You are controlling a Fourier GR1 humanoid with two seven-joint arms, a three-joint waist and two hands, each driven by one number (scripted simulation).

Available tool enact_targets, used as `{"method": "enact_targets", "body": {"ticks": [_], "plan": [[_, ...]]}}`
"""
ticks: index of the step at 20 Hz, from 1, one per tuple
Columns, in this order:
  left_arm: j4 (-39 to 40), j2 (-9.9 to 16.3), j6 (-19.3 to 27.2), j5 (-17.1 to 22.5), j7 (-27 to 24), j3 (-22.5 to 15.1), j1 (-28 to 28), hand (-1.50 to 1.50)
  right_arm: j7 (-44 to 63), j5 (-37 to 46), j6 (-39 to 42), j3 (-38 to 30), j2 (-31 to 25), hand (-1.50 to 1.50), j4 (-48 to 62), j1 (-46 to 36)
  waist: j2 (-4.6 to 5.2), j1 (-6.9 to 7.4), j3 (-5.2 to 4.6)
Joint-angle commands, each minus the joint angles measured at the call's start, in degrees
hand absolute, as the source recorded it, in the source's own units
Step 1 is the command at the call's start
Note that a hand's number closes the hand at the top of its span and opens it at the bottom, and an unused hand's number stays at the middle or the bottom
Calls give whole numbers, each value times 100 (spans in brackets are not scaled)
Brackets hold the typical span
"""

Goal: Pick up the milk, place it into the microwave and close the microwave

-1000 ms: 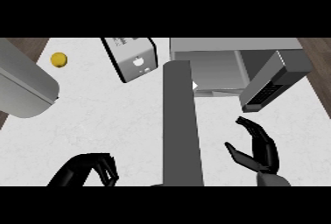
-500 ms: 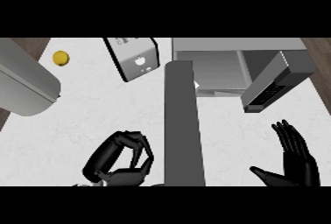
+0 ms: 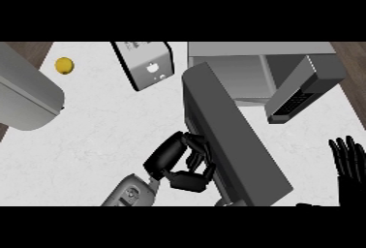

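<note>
A black-edged box with an apple logo stands upright on the white counter, just left of the microwave [image 3: 250, 53]. The microwave's cavity [image 3: 239, 77] shows nothing inside. Its dark door [image 3: 232, 140] is swung out toward me at a slant. My left hand [image 3: 178, 162] is beside the door's left face, fingers curled and touching it, holding nothing. Far from the door, my right hand [image 3: 350, 169] rests at the right edge with straight fingers pointing up.
A yellow lemon [image 3: 64, 65] lies at the back left. A large grey rounded appliance [image 3: 25, 97] fills the left edge. The microwave's control panel [image 3: 304, 92] juts out at the right. White counter [image 3: 107, 131] shows between the box and my left hand.
My left hand has risen and moved right onto the door. The door has turned from edge-on to slanted. My right hand has drifted further right and low.
</note>
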Motion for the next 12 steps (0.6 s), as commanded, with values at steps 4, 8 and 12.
{"method": "enact_targets", "body": {"ticks": [4,8,12], "plan": [[1598,-34,1172,1262,258,-1282,-1391,150,28,-289,390,-220,-256,-150,-115,-162,46,-97,2],[1755,-34,1593,1714,496,-2243,-1420,150,793,-670,555,-97,-417,-150,-923,-226,70,-332,-10],[2209,-34,1554,2299,464,-2272,-2072,-150,984,-768,793,114,-500,-150,-1251,-305,119,-571,-17]]}}
